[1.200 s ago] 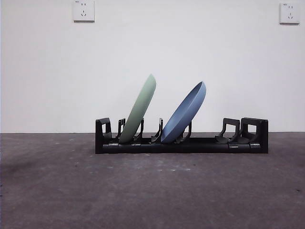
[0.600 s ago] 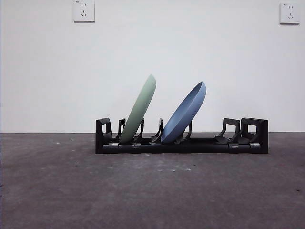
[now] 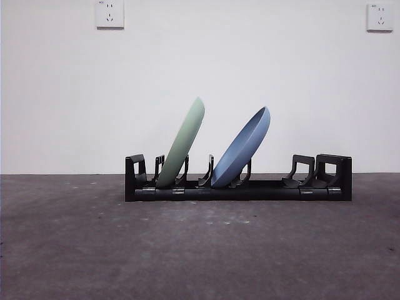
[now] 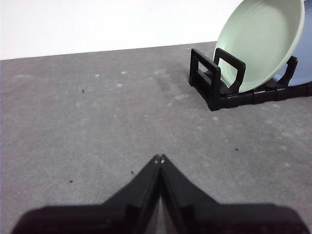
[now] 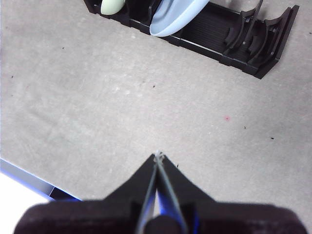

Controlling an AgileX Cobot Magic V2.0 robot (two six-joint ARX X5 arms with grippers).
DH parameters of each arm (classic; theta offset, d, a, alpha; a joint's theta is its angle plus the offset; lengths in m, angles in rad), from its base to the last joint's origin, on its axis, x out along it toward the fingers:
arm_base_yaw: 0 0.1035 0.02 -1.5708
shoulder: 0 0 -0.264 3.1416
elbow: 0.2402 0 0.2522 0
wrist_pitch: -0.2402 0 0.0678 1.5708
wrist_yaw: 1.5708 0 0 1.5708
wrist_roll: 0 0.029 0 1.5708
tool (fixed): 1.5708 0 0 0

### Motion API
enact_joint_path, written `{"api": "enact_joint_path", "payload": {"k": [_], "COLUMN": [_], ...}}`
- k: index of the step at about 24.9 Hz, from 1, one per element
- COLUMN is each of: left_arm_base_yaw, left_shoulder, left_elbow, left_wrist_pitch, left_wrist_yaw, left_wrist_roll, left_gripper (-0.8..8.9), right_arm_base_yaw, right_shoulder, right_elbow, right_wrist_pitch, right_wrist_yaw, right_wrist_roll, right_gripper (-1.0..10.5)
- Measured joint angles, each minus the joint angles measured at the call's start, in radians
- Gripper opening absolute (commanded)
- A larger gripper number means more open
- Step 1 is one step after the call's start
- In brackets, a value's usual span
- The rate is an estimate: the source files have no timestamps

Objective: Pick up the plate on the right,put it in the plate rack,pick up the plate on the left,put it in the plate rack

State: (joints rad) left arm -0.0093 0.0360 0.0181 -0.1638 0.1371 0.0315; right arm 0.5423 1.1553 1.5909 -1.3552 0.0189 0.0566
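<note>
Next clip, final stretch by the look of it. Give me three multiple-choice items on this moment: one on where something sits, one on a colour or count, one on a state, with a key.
1. Where does the green plate stand in the plate rack?
A. In slots near one end, next to the blue plate
B. Flat on the table
C. At the far end, past the empty prongs

2. How many plates are in the rack?
A. One
B. Two
C. Three

3. What are the left gripper and right gripper doing?
A. Each grips a plate
B. Both open above the rack
C. Both shut, holding nothing, away from the rack

Key:
1 A: the front view shows it leaning in slots at one end, the blue plate beside it.
2 B: one green and one blue plate lean there.
3 C: each wrist view shows jaws closed to a point over bare table.
</note>
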Motion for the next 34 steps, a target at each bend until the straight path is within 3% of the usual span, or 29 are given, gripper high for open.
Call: {"api": "enact_joint_path", "payload": {"k": [4,6,8,10,11,13,17,25,34], "left_arm_base_yaw": [0.0,0.0,0.0,0.0,0.0,0.0,0.0,0.0,0.0], "left_shoulder": [0.017,0.026,0.032,0.036,0.036,0.036,0.036,0.036,0.036], "left_elbow": [0.0,0.0,0.0,0.0,0.0,0.0,0.0,0.0,0.0], "left_wrist_pitch": [0.0,0.0,0.0,0.0,0.0,0.0,0.0,0.0,0.0], "left_wrist_yaw": [0.0,0.0,0.0,0.0,0.0,0.0,0.0,0.0,0.0], "left_wrist_roll": [0.0,0.0,-0.001,-0.003,-0.006,-0.006,-0.006,-0.006,-0.006], "left_gripper": [-0.03,-0.03,-0.04,-0.03,-0.03,-0.03,-0.03,-0.03,-0.03], "right_arm_base_yaw": [0.0,-0.019,-0.078,-0.168,-0.218,-0.322,-0.461,-0.497,-0.497], "right_shoulder": [0.0,-0.016,-0.08,-0.205,-0.273,-0.413,-0.642,-0.87,-1.049], "right_elbow": [0.0,-0.003,-0.011,-0.06,-0.106,-0.239,-0.607,-1.052,-1.355], "right_wrist_pitch": [0.0,0.008,0.109,0.304,0.386,0.509,0.742,1.056,1.117], "right_wrist_yaw": [0.001,0.051,0.074,-0.002,-0.058,-0.084,0.004,0.0,0.016], "right_wrist_roll": [-0.001,-0.031,-0.077,-0.095,-0.099,-0.107,-0.15,-0.127,-0.12], "right_gripper": [0.0,0.0,0.0,0.0,0.0,0.0,0.0,0.0,0.0]}}
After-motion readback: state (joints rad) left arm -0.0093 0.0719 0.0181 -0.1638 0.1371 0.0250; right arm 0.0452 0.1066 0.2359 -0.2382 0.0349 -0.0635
